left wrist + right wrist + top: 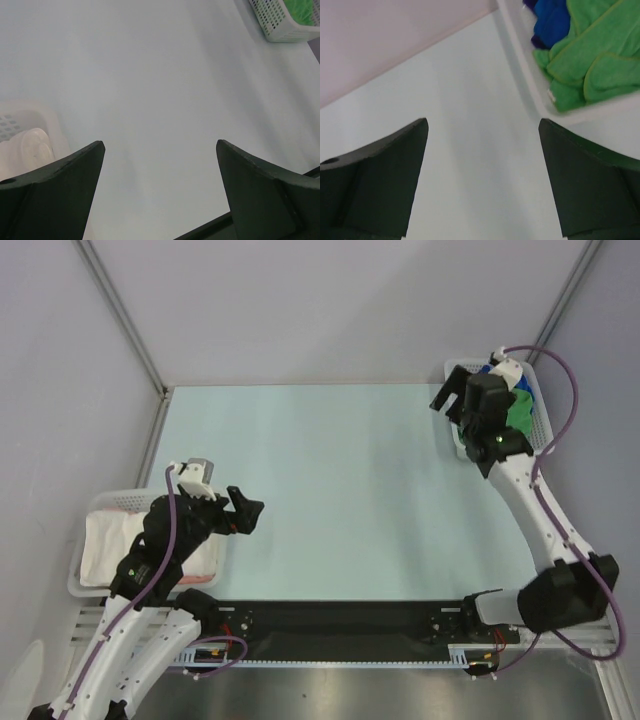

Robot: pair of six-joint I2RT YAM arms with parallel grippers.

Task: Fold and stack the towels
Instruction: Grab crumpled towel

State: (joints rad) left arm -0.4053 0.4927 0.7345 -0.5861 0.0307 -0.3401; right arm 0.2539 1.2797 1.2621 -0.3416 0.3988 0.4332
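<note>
Green towels [592, 55] and a blue towel [551, 22] lie crumpled in a white basket [520, 65] at the table's back right; they also show in the top view [520, 412]. My right gripper [482, 122] is open and empty, hovering over bare table just left of that basket, as the top view [446, 403] shows. A pale folded towel [115, 540] lies in a white basket [85, 585] at the left edge. My left gripper [247, 514] is open and empty above the table, right of that basket; its own view [160, 144] shows only table between the fingers.
The pale blue table [340, 490] lies between the two baskets. Grey walls enclose the back and sides. The far basket [282, 25] with green cloth shows at the left wrist view's top right, the near basket's rim [45, 117] at its left.
</note>
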